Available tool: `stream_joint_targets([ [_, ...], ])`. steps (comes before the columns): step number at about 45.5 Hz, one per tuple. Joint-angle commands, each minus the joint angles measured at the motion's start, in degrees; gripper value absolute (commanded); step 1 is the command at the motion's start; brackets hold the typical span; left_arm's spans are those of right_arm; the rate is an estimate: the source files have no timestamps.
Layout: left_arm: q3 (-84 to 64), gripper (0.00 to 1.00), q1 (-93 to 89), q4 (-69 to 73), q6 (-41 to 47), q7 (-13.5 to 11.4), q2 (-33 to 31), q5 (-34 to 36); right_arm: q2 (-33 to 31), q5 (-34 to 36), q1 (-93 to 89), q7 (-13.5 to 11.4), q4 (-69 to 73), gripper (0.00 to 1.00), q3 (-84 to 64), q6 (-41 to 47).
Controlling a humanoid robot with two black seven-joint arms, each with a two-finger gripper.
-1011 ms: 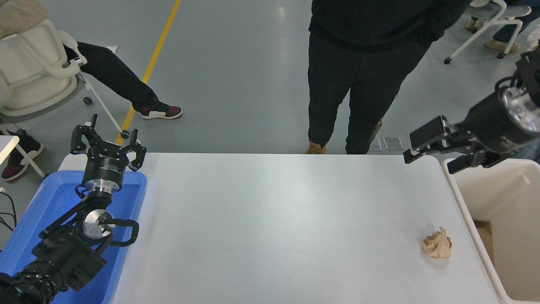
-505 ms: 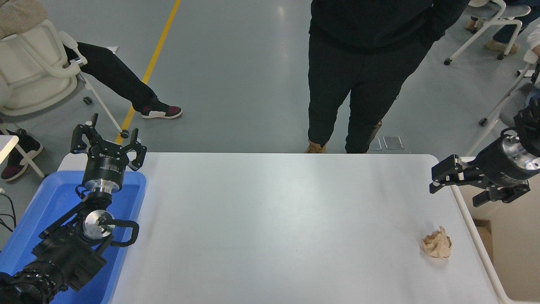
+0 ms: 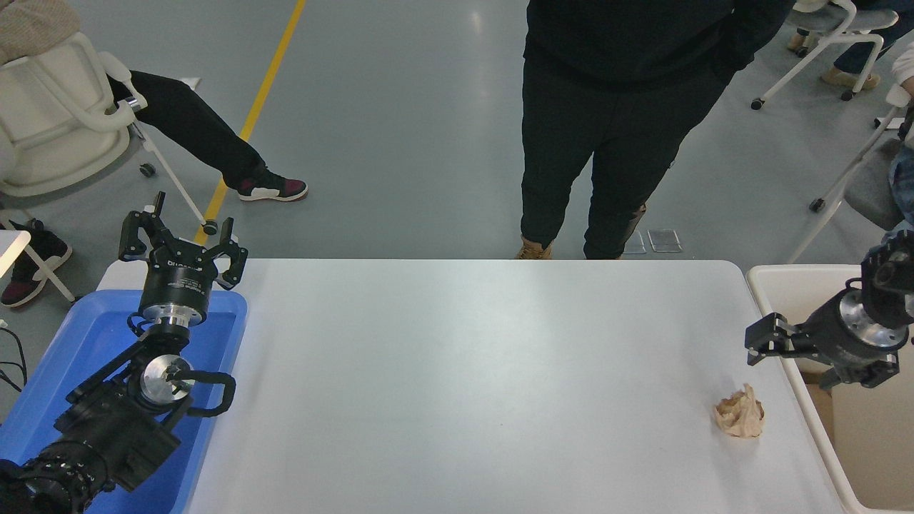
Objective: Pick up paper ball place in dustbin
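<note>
Dropping toward the lower right of the frame since the earlier views, the black right gripper (image 3: 789, 357) now hangs with jaws spread and empty over the rim of the large cream-white plastic dustbin (image 3: 785, 285), above the wrinkled tan paper ball (image 3: 740, 412), which lies unmoved on the white table (image 3: 464, 371). At lower left, the left gripper (image 3: 182, 246) stays parked, fingers splayed, over the shallow blue tray (image 3: 86, 335).

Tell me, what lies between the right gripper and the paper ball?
Nothing: in the head view only bare white table separates the right gripper from the paper ball.
</note>
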Motion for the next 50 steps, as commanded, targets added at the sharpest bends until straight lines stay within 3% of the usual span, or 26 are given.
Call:
stream_joint_targets([
  [1, 0.00, 0.99, 0.00, 0.05, 0.00, 0.00, 0.00, 0.00, 2.49, 0.08, -6.49, 0.12, -5.11, 1.00, 4.04, -2.96],
  [35, 0.00, 0.99, 0.00, -0.04, 0.00, 0.00, 0.00, 0.00, 4.69, 0.08, -11.77, 0.12, -6.17, 0.97, 5.63, -5.78],
  [38, 0.00, 0.99, 0.00, -0.04, 0.00, 0.00, 0.00, 0.00, 4.78, 0.08, -12.29, 0.12, -6.17, 0.91, 6.07, -6.21],
  [43, 0.00, 0.99, 0.00, 0.05, 0.00, 0.00, 0.00, 0.00, 4.95, -0.19, -13.70, 0.12, -6.87, 0.67, 7.12, -8.32],
  [47, 0.00, 0.99, 0.00, -0.04, 0.00, 0.00, 0.00, 0.00, 5.04, -0.10, -14.23, 0.12, -7.75, 0.61, 7.12, -8.33],
  [50, 0.00, 0.99, 0.00, -0.04, 0.00, 0.00, 0.00, 0.00, 5.13, -0.01, -14.58, 0.12, -7.58, 0.51, 7.12, -8.24],
])
